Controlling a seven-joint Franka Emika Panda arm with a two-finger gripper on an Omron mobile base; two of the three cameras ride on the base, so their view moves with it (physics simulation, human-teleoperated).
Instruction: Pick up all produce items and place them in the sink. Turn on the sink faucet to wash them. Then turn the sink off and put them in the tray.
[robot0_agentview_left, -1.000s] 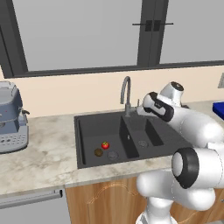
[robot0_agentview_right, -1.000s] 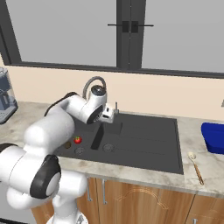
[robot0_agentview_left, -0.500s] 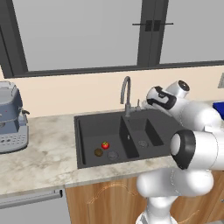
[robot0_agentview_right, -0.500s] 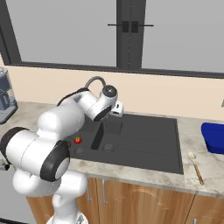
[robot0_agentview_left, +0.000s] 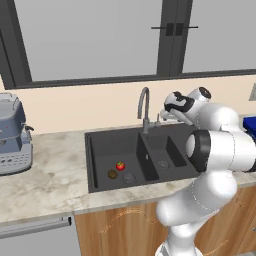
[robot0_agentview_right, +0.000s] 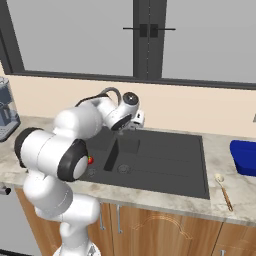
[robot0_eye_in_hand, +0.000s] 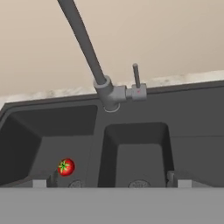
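Observation:
The bright red produce item and the dull brown one lie on the floor of the left basin of the black sink. In the hand view the red one sits low in the left basin, below the grey faucet and its small lever post. My gripper hangs above the sink's back part, just right of the faucet. It is open and empty, and it looks at the faucet base from a short way off. Its fingertips stand wide apart. No water is seen at the spout.
A blue tray stands on the counter right of the sink, with a wooden spoon in front of it. A grey coffee machine stands at the far left. A wall and window rise behind the faucet.
The hand has swung a little to the right and up over the sink, and the arm has folded in closer behind it. The jaws stayed open. The produce has not moved.

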